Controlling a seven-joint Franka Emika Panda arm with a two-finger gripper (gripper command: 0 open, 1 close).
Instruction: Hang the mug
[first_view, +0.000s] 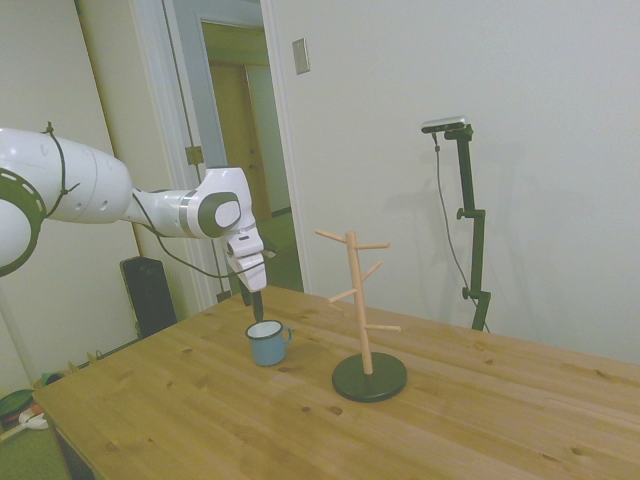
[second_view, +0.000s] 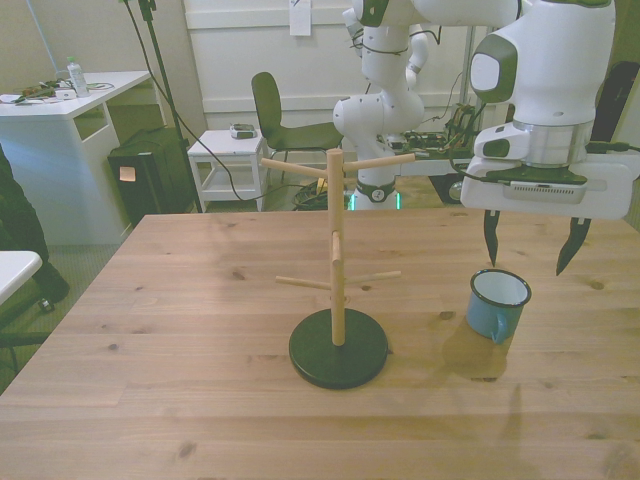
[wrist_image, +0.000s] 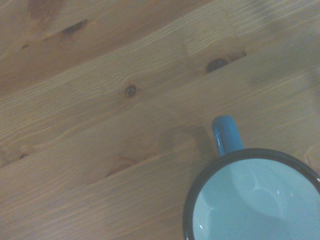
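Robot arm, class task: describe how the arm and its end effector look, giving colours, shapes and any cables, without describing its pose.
The arm is glossy white with rounded, tubular segments and grey-green caps at the joints. A thin black cable runs along it and hangs in a loop below the wrist. The end effector has a wide, flat white body carrying two slim, dark, pointed fingers.

The wrist view cut the mug (wrist_image: 255, 200) off at its edge, showing only part of the rim and the handle. In the side view, the arm's base lay outside the picture.
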